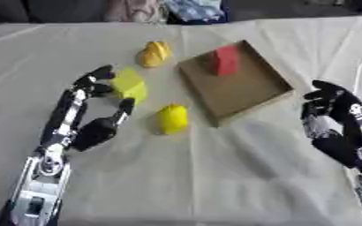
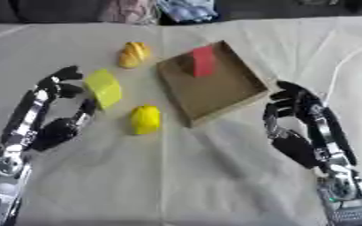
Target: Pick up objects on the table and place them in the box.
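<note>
My left hand [image 1: 91, 123] open, fingers spread around the near-left side of the yellow block [image 1: 129, 85], fingertips at it | my right hand [image 2: 296, 128] open, idle right of box [image 1: 250, 90] | red block [image 1: 226, 61] inside box | lemon [image 1: 172, 118] near-left of box | orange-yellow fruit [image 1: 154, 54] far-left

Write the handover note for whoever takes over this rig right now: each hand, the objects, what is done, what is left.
Left hand: open, fingers and thumb either side of the yellow-green block, not closed on it.
Right hand: open, idle, right of the box.
Done: red block stands in the box.
Left: yellow-green block, yellow object in front of it, and orange-yellow object behind, all on the table left of the box.
</note>
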`<state>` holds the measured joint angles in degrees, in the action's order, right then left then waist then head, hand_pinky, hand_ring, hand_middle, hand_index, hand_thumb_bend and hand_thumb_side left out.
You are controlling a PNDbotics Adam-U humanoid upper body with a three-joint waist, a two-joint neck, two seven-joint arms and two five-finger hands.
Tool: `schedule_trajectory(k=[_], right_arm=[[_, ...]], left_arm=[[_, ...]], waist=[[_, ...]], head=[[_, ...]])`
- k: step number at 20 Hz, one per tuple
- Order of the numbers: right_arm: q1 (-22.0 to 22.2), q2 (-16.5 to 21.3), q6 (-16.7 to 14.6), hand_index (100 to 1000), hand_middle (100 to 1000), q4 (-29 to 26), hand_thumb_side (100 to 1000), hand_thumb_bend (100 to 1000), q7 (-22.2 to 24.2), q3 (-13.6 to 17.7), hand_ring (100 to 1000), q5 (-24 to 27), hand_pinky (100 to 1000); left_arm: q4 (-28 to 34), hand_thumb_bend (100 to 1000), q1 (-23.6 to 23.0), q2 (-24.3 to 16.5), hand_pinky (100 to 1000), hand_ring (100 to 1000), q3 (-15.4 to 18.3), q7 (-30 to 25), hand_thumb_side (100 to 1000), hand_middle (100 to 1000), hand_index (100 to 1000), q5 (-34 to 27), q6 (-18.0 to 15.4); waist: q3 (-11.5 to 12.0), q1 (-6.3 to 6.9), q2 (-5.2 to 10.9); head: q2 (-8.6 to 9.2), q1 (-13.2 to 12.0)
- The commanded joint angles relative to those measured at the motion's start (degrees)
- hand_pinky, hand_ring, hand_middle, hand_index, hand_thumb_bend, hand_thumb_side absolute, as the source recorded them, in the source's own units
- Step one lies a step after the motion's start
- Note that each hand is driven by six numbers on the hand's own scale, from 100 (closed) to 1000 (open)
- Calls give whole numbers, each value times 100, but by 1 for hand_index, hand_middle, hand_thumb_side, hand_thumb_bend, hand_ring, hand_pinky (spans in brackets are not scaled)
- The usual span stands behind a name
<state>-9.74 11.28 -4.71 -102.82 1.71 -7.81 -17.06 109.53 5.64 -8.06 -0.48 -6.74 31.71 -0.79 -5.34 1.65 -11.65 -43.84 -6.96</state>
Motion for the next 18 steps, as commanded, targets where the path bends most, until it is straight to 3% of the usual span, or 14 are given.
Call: schedule_trajectory(k=[1,13,18], right_arm=[[-39,31,6,864,673,-123,373,100,-9,23,672,-22,626],[-37,35,5,862,673,-121,372,100,-5,23,670,-27,625],[-29,51,4,862,672,-113,371,100,2,22,669,-36,625]], left_arm=[[83,363,34,-40,751,722,33,3,596,791,939,3,-2],[93,364,55,-95,753,722,44,5,596,791,938,29,9],[212,385,179,-645,760,730,74,-95,567,798,936,241,148]], waist=[[-1,-63,74],[-6,-57,72],[-19,-36,88]], head=[[-28,-20],[-28,-22],[-28,-13]])
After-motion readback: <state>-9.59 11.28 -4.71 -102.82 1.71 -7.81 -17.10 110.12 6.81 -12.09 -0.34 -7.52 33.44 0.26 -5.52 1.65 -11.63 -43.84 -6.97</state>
